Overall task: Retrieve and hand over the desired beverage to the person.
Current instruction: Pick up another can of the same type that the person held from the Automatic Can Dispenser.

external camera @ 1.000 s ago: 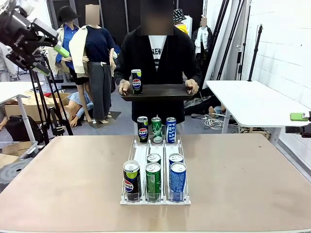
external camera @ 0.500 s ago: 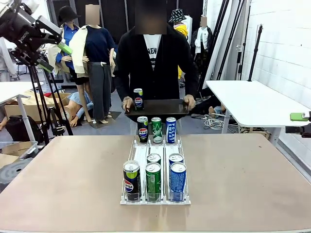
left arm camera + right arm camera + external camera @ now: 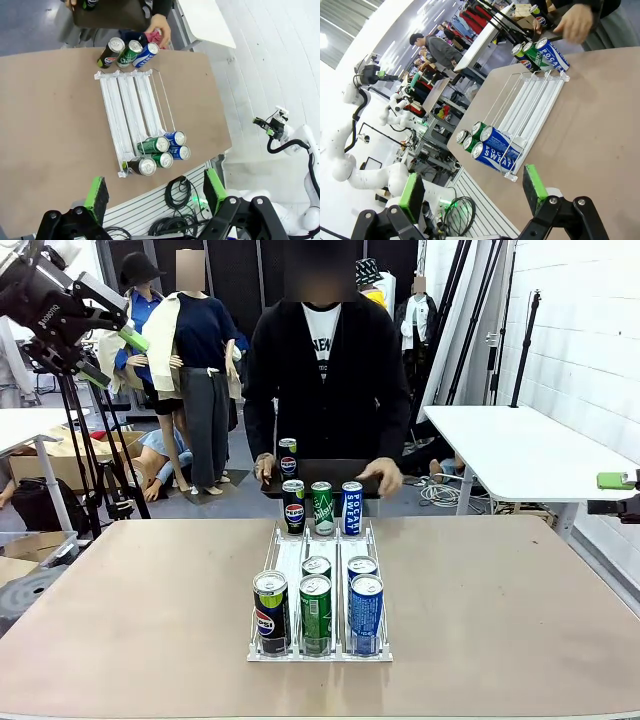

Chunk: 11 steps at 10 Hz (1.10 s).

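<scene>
1. My left fingers [image 3: 156,192] are spread wide with nothing between the green pads, held high off the left side of the surface [image 3: 150,620]; my right fingers [image 3: 474,190] are spread and empty too, out past the right edge. I judge both are kept clear while the choice is shown.
2. The person [image 3: 325,380] stands at the far side with a dark tray [image 3: 335,470] in one hand, just behind the far end of the rack [image 3: 290,555]; one Pepsi can [image 3: 288,456] stands upright on it. This may mark the wanted drink, though I cannot be sure.
3. The white rack runs down the middle in three lanes; the stock crowds its near end, within my reach: a near Pepsi [image 3: 271,612], a green can [image 3: 316,613] and a blue can [image 3: 366,613]; three more cans stand at the far end.
4. From above, the left wrist view makes the near group plain, with one Pepsi alone and the greens and blues two deep, and bare lanes behind them; the front view half hides those back cans.
5. The right wrist view, low and slanted, catches a hand [image 3: 575,22] on the tray's edge and the lettering along the blue cans; the front view gives the tray's height against the rack.
</scene>
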{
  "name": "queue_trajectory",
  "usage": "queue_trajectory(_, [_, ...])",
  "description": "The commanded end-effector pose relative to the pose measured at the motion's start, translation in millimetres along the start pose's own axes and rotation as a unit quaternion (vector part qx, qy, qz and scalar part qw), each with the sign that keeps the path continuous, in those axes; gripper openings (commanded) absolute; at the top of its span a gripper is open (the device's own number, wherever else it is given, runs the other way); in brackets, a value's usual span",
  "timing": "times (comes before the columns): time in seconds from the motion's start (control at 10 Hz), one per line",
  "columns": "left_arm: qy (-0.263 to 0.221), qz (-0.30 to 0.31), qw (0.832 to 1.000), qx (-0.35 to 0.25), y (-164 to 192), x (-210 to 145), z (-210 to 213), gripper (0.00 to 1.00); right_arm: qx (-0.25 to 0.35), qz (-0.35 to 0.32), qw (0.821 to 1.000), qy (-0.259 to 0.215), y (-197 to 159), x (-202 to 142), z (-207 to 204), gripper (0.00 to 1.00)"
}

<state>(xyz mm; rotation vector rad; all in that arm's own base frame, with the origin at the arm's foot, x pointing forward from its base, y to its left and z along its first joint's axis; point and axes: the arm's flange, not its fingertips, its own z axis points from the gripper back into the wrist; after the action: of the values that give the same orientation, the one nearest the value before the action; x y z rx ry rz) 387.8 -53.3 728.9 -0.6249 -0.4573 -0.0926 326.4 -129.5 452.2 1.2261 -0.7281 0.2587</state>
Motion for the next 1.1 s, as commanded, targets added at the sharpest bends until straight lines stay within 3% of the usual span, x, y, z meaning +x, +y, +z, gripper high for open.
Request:
queue_trajectory(0.0, [-0.005,0.028,1.0,-0.009,15.3,12.5,12.2,1.0,0.01,0.01,1.0,-0.013,-0.5,2.2,-2.5,1.0])
queue_trajectory(0.3, [0.005,0.119,0.991,-0.055,94.9,46.8,38.8,1.0,0.01,0.01,1.0,-0.013,-0.5,2.2,-2.5,1.0])
queue_trajectory(0.5, [0.028,0.184,0.978,-0.098,171.5,55.7,39.1,1.0,0.01,0.01,1.0,-0.013,-0.5,2.2,-2.5,1.0])
queue_trajectory(0.8, [0.075,0.266,0.939,-0.207,280.3,37.1,14.7,1.0,0.01,0.01,1.0,-0.013,-0.5,2.2,-2.5,1.0])
queue_trajectory(1.0, [0.09,0.265,0.923,-0.266,303.2,9.9,3.6,1.0,0.01,0.01,1.0,-0.013,-0.5,2.2,-2.5,1.0])
